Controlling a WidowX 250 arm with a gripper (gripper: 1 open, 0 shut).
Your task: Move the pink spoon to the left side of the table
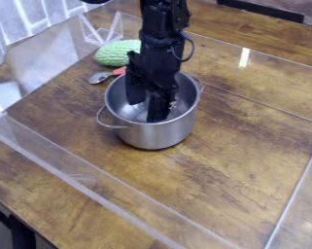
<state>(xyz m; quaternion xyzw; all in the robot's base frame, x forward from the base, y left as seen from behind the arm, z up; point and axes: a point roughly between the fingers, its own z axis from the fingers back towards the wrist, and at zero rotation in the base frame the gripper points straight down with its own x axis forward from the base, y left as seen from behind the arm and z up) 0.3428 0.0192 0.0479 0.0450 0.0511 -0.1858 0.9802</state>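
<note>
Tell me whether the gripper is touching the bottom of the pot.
Cannot tell. In the camera view, the gripper reaches down inside the pot, but its dark fingertips hide any contact or gap.
</note>
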